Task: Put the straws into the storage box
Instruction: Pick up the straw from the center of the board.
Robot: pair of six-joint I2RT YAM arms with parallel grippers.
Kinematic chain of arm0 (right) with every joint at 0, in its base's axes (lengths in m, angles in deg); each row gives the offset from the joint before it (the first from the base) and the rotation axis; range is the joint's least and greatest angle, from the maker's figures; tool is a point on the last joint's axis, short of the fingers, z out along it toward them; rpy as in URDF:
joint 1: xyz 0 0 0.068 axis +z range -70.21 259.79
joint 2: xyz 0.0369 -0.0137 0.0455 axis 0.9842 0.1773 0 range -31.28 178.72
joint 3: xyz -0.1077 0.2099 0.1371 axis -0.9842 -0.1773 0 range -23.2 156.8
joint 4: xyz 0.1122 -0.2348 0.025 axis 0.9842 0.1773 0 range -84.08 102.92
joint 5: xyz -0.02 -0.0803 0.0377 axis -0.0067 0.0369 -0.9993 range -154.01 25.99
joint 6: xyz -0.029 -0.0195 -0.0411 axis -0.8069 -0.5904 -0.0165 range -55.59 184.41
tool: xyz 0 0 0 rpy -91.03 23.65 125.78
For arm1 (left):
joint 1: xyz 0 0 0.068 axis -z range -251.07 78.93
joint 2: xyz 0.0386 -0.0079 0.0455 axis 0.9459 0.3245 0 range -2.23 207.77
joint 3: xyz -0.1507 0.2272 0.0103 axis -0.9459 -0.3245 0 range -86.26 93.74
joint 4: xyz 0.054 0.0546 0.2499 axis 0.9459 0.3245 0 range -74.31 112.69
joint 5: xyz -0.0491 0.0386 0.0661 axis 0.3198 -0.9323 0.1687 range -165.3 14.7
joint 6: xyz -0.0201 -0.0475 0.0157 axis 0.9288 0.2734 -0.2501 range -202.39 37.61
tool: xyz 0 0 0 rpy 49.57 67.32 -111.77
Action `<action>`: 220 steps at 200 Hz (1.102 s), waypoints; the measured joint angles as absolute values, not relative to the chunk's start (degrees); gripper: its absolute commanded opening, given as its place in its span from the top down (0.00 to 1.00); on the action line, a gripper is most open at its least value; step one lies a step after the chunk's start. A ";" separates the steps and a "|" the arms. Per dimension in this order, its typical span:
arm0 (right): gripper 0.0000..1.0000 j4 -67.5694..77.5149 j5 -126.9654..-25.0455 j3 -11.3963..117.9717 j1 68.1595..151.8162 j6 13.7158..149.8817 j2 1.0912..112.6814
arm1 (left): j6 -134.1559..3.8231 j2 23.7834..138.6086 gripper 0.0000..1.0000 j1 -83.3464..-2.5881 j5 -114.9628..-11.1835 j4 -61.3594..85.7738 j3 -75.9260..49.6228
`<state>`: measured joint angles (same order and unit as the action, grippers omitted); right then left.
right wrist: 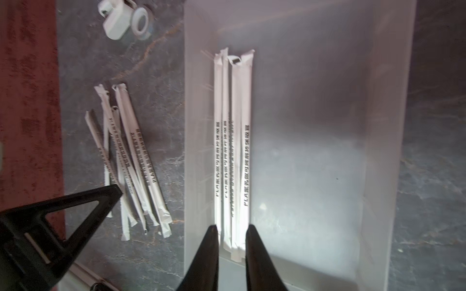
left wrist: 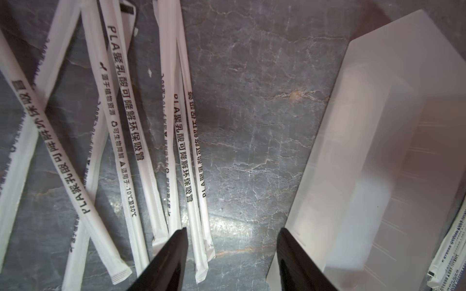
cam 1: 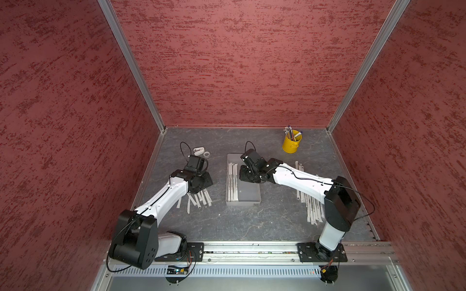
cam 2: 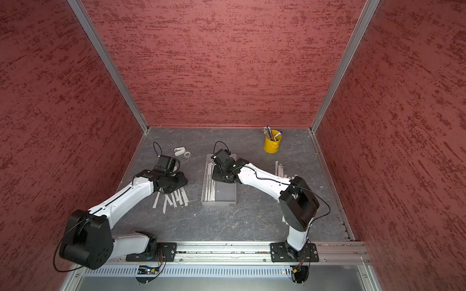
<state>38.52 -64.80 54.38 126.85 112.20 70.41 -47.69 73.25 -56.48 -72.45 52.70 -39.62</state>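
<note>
A few straws [right wrist: 233, 151] lie flat in the storage box [right wrist: 315, 151]. They are packed side by side against the long wall nearer the left arm, and their length runs with the box's long axis. In both top views the storage box [cam 1: 248, 199] sits mid-table between the arms, its long axis pointing at the rear wall.

The right gripper [right wrist: 231, 228] hangs well above these straws with its jaws parted by a narrow gap. They do not touch the paper.

More straws [left wrist: 126, 126] lie loose on the table [left wrist: 252, 126] beside the box, fanned out and crossing one another. The left wrist view makes their black print readable, where the top views give only specks. The left gripper [left wrist: 232, 230] hovers over bare table at the edge of this fan, jaws well apart, holding nothing.

A third lot of straws [cam 1: 311, 206] lies on the box's other side, largely hidden beneath the right arm in the top right view.
</note>
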 measured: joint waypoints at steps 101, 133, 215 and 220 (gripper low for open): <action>0.82 44.42 -59.89 41.72 112.10 106.22 56.47 | -50.05 74.71 0.34 -51.41 -71.86 50.32 -36.70; 0.78 46.96 -56.91 38.36 102.99 102.26 53.47 | -50.29 76.22 0.33 -52.43 -71.99 50.37 -36.72; 0.77 45.61 -54.42 37.96 92.60 94.46 65.69 | -50.49 76.86 0.23 -46.38 -69.56 47.37 -36.59; 0.76 45.32 -54.40 38.10 92.34 94.28 66.28 | -50.27 77.16 0.23 -45.96 -69.35 47.20 -36.52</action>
<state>45.32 -54.40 38.10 92.34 94.28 66.28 -50.27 77.16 -45.96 -69.35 47.20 -36.52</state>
